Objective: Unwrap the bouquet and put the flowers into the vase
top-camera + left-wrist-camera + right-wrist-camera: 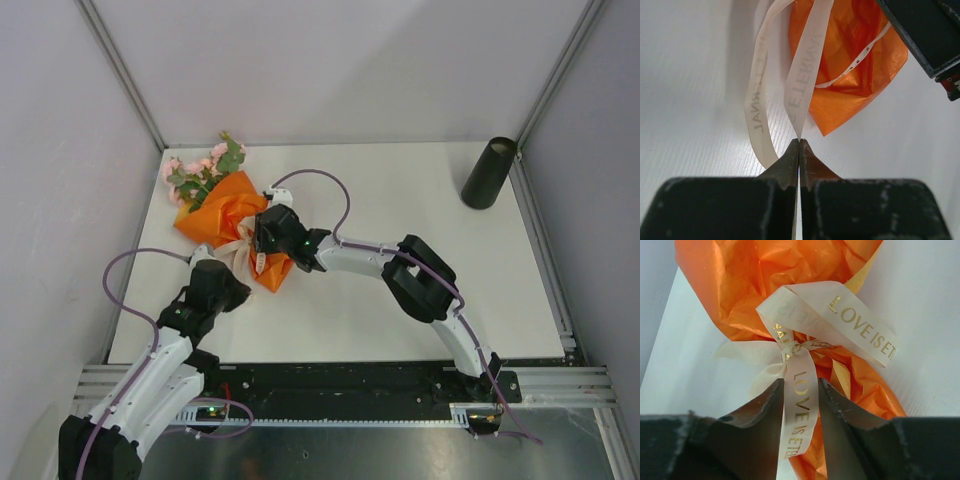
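The bouquet (222, 208) lies at the back left of the table, its pink flowers (205, 168) sticking out of orange paper (740, 275) toward the wall. A cream ribbon (800, 390) with gold lettering is knotted around the paper. My left gripper (799, 141) is shut on the end of a ribbon tail (802, 75) that runs up to the paper (850, 65). My right gripper (801, 382) hovers over the knot, jaws partly apart, with another ribbon tail lying flat between the fingers. The black vase (489, 173) stands upright at the back right, far from both grippers.
Grey walls close in the table (400, 300) at the back and on both sides. The right arm (420, 275) reaches across the middle of the table toward the bouquet. A metal rail (350, 380) runs along the near edge.
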{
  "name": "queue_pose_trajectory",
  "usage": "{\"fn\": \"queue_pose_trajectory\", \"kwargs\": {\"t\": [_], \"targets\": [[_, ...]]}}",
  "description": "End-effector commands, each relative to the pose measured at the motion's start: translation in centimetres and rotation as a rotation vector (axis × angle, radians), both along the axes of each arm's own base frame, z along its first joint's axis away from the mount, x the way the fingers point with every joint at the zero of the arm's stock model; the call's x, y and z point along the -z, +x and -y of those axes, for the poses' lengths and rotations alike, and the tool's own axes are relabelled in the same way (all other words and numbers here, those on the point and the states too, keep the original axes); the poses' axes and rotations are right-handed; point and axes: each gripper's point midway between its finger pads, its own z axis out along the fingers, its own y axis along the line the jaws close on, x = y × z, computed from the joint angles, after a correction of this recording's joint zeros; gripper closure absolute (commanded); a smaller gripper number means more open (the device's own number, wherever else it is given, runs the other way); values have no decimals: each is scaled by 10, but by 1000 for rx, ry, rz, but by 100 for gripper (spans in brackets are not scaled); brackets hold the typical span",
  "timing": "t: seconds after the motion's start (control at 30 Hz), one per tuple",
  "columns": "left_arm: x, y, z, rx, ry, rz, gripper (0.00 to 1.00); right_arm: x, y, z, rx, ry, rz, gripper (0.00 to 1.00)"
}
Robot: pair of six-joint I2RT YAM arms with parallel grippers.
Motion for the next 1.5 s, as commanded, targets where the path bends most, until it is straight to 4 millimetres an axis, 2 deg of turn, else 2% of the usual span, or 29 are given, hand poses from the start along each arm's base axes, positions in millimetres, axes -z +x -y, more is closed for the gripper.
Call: {"fn": "queue_pose_trajectory", "kwargs": {"t": [0.0,0.13,0.23,0.33,0.5,0.67,0.87,0.93,1.03,1.17,1.47], "targets": [[-18,9,-1,-22,-3,51,100,-16,9,-2,33,-7,55,69],[-20,10,-2,-22,6,57,100,-35,12,10,51,0,94,93],[-23,13,-3,-18,18,62,100,-50,19,33,92,18,105,99],[-23,14,-2,-6,28,53,100,-60,25,73,162,40,97,100],[-14,14,-5,-23,45,21,100,-49,35,141,265,19,48,100],[-9,13,-6,-30,48,6,100,-38,41,191,337,13,9,100],[-13,18,10,41,8,9,100,-37,33,243,463,-39,8,100],[-13,19,12,58,12,0,100,-34,28,268,544,-74,-9,100],[-9,20,13,66,23,-18,100,-37,22,310,666,-89,-11,100],[-5,21,10,60,42,-35,100,-39,14,356,770,-93,-6,100],[-13,33,8,69,87,-28,100,-50,7,437,956,-107,7,100]]}}
